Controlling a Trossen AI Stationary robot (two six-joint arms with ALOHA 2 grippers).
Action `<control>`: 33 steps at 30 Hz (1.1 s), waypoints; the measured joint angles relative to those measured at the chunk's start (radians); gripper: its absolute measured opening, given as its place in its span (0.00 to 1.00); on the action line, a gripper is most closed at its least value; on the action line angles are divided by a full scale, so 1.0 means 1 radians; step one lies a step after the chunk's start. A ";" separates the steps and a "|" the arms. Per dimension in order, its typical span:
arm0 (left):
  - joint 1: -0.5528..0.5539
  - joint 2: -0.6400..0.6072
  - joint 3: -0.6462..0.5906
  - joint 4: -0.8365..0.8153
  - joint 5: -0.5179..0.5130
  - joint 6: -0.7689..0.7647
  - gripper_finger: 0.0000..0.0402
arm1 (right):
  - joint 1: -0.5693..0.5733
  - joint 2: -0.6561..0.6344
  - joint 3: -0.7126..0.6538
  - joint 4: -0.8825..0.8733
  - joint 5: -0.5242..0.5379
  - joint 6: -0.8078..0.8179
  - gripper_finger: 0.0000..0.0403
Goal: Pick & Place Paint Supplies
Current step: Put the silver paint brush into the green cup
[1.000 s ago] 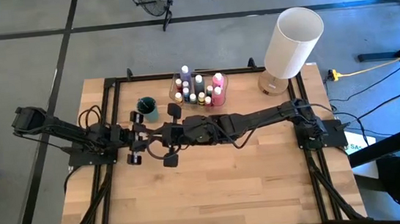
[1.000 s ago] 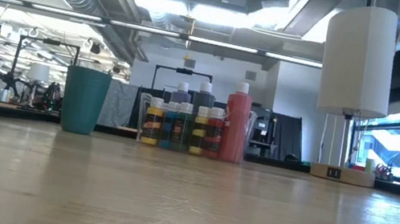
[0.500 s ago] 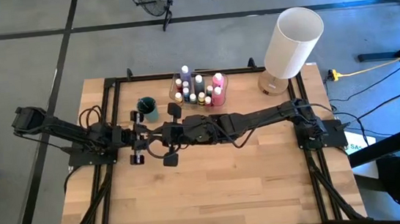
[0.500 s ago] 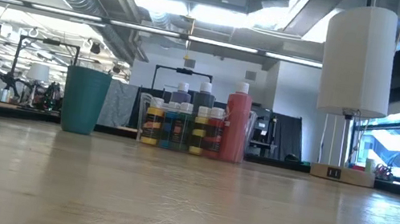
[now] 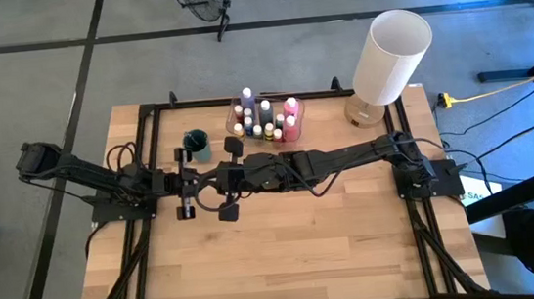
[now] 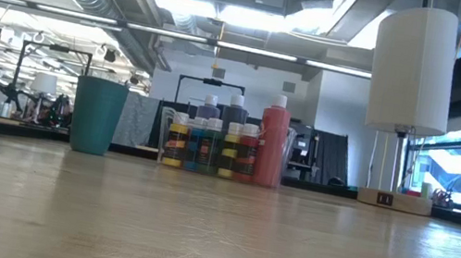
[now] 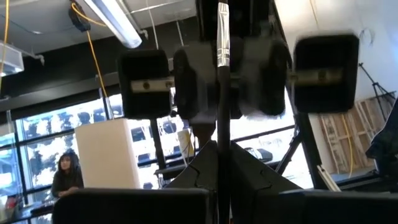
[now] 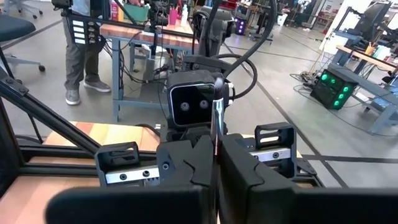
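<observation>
Closing since a second ago, your left hand (image 5: 190, 181) now pinches the paintbrush (image 7: 221, 112).
Handover step: your right hand (image 5: 219, 181) seems to pinch it too; loosen, then withdraw.

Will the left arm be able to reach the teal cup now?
Probably yes. The left tool hangs close beside the teal cup with nothing between them, though it is shut on a paintbrush.
</observation>
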 joint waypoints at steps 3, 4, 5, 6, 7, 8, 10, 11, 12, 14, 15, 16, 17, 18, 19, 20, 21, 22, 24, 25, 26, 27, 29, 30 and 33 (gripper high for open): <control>0.000 -0.001 0.000 0.000 -0.013 -0.001 0.02 | 0.004 0.000 -0.001 -0.022 0.014 -0.019 0.25; 0.000 -0.001 0.001 -0.001 -0.032 -0.003 0.02 | 0.009 -0.004 -0.002 -0.024 0.039 -0.019 0.29; 0.000 -0.002 0.001 -0.005 -0.053 -0.003 0.02 | 0.014 -0.007 -0.002 -0.023 0.071 -0.018 0.32; 0.000 -0.002 0.001 -0.012 -0.075 -0.003 0.02 | 0.021 -0.010 -0.002 -0.021 0.112 -0.016 0.36; 0.000 -0.002 0.001 -0.020 -0.094 -0.003 0.02 | 0.032 -0.022 -0.002 -0.037 0.160 -0.016 0.39; 0.000 -0.002 0.001 -0.023 -0.116 -0.004 0.02 | 0.044 -0.034 -0.002 -0.071 0.210 -0.016 0.43; 0.000 -0.003 0.001 -0.025 -0.188 -0.005 0.02 | 0.070 -0.060 -0.002 -0.120 0.311 -0.007 0.48; 0.000 -0.006 0.001 -0.034 -0.254 -0.006 0.02 | 0.087 -0.071 -0.002 -0.164 0.374 0.010 0.49; 0.000 -0.009 0.001 -0.046 -0.343 -0.006 0.02 | 0.101 -0.079 -0.001 -0.190 0.425 0.030 0.50; 0.001 -0.014 0.001 -0.084 -0.528 0.001 0.02 | 0.138 -0.091 -0.001 -0.278 0.498 0.063 0.52; 0.005 -0.014 0.001 -0.098 -0.593 0.012 0.02 | 0.153 -0.093 -0.001 -0.328 0.506 0.066 0.52; 0.010 -0.014 0.001 -0.106 -0.631 0.022 0.02 | 0.168 -0.094 -0.001 -0.369 0.501 0.069 0.52; 0.017 -0.014 0.001 -0.106 -0.649 0.024 0.02 | 0.181 -0.094 -0.001 -0.411 0.489 0.083 0.52; 0.026 -0.014 0.001 -0.105 -0.652 0.019 0.02 | 0.191 -0.093 -0.002 -0.444 0.474 0.105 0.52; 0.039 -0.014 0.001 -0.105 -0.653 0.011 0.02 | 0.200 -0.093 -0.002 -0.471 0.463 0.135 0.51; 0.055 -0.014 0.001 -0.106 -0.653 0.008 0.02 | 0.206 -0.093 -0.004 -0.495 0.453 0.165 0.51; 0.073 -0.014 0.001 -0.105 -0.659 0.008 0.02 | 0.211 -0.094 -0.013 -0.497 0.447 0.190 0.51; 0.095 -0.014 -0.003 -0.103 -0.665 0.002 0.02 | 0.212 -0.095 -0.024 -0.500 0.447 0.208 0.51; 0.152 -0.014 -0.024 -0.095 -0.668 -0.046 0.02 | 0.217 -0.093 -0.040 -0.514 0.455 0.224 0.50; 0.185 -0.014 -0.037 -0.095 -0.670 -0.104 0.02 | 0.218 -0.092 -0.043 -0.518 0.456 0.225 0.50; 0.215 -0.014 -0.053 -0.094 -0.674 -0.172 0.02 | 0.221 -0.092 -0.045 -0.520 0.455 0.226 0.50; 0.242 -0.014 -0.072 -0.092 -0.676 -0.225 0.02 | 0.222 -0.093 -0.048 -0.518 0.452 0.228 0.50; 0.285 -0.011 -0.096 -0.099 -0.687 -0.262 0.02 | 0.223 -0.095 -0.065 -0.519 0.453 0.248 0.50; 0.296 -0.010 -0.095 -0.109 -0.701 -0.265 0.02 | 0.224 -0.094 -0.074 -0.521 0.452 0.253 0.50; 0.302 -0.002 -0.096 -0.092 -0.708 -0.264 0.02 | 0.223 -0.093 -0.093 -0.523 0.450 0.256 0.50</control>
